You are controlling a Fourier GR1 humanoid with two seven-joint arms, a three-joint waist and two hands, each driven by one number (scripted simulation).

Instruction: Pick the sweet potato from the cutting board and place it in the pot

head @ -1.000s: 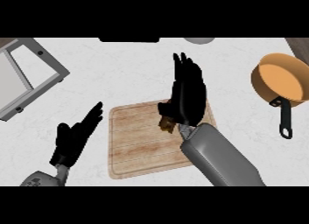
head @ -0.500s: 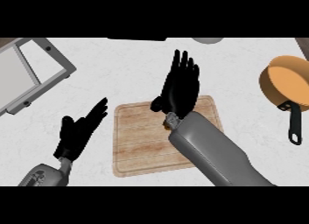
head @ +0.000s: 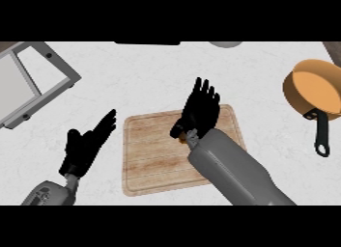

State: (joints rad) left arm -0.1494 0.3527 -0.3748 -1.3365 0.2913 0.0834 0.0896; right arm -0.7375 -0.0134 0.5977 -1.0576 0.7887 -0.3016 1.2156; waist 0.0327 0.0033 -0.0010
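The wooden cutting board (head: 153,159) lies at the counter's middle. My right hand (head: 199,110) hovers over its far right part, open, fingers straight and pointing away from me. A small orange-brown sliver, apparently the sweet potato (head: 180,137), peeks out by the wrist; the hand and forearm hide the rest of it. Whether the hand touches it I cannot tell. My left hand (head: 86,144) rests open just left of the board, fingers up. The orange pot (head: 317,90) with a black handle (head: 320,141) stands at the right, apart from both hands.
A grey metal frame with a flat panel (head: 20,87) occupies the upper left corner. A dark object (head: 148,43) and a pale round thing (head: 226,44) sit at the counter's far edge. Bare white counter lies between the board and the pot.
My right hand has sunk a little toward the board's far right part, still open. The left hand has barely shifted. The pot and board keep their places.
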